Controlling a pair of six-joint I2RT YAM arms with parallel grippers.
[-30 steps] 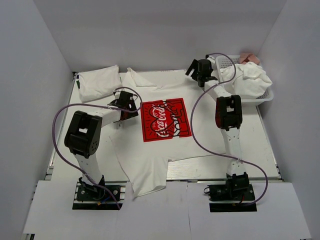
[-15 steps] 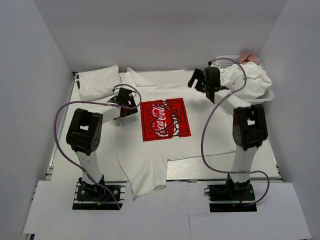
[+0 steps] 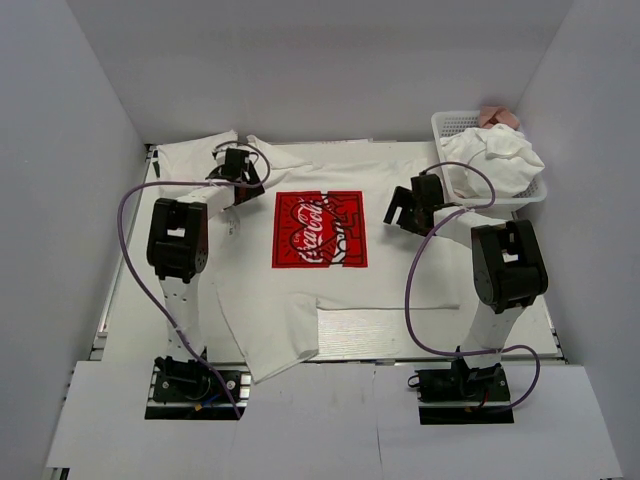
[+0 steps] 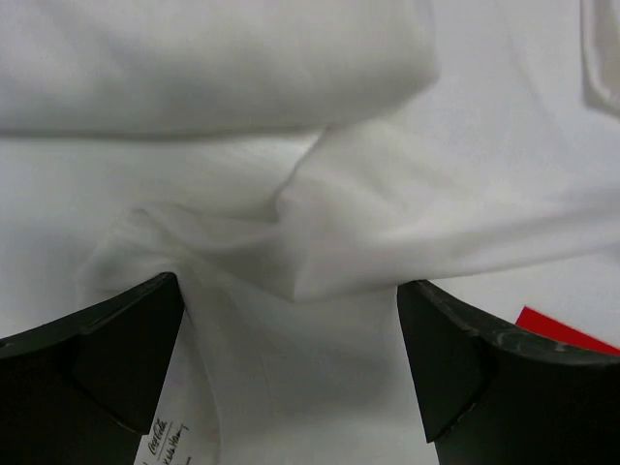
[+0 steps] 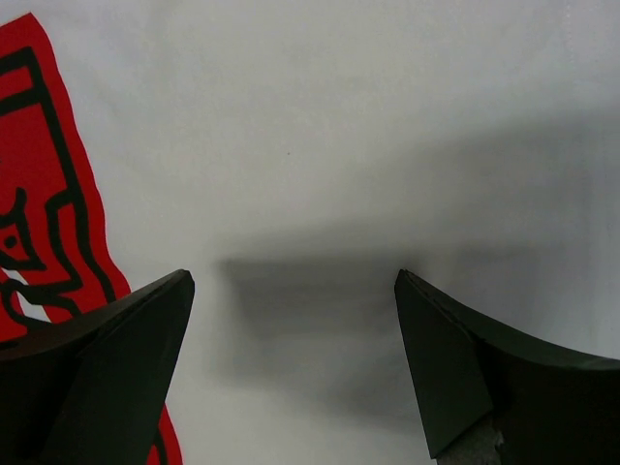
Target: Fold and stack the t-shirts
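A white t-shirt (image 3: 300, 320) with a red rectangular print (image 3: 320, 230) lies spread on the table. My left gripper (image 3: 238, 165) is at its far left shoulder, beside a folded white shirt (image 3: 185, 158). In the left wrist view the gripper (image 4: 289, 286) is open, with a bunched fold of the printed shirt (image 4: 320, 203) between the fingers and the folded shirt (image 4: 213, 58) beyond. My right gripper (image 3: 402, 210) is low over the shirt's right side. In the right wrist view it (image 5: 294, 276) is open over flat white cloth (image 5: 320, 145), the red print (image 5: 44, 194) to its left.
A white basket (image 3: 450, 125) at the back right holds crumpled white shirts (image 3: 495, 160), with a pink object (image 3: 497, 115) behind it. Grey walls enclose the table on three sides. One of the shirt's sleeves reaches over the table's near edge (image 3: 440, 345).
My right gripper came away from the basket down to the shirt's right side. My left gripper moved toward the back, up to the shoulder. The printed shirt shifted slightly back and left.
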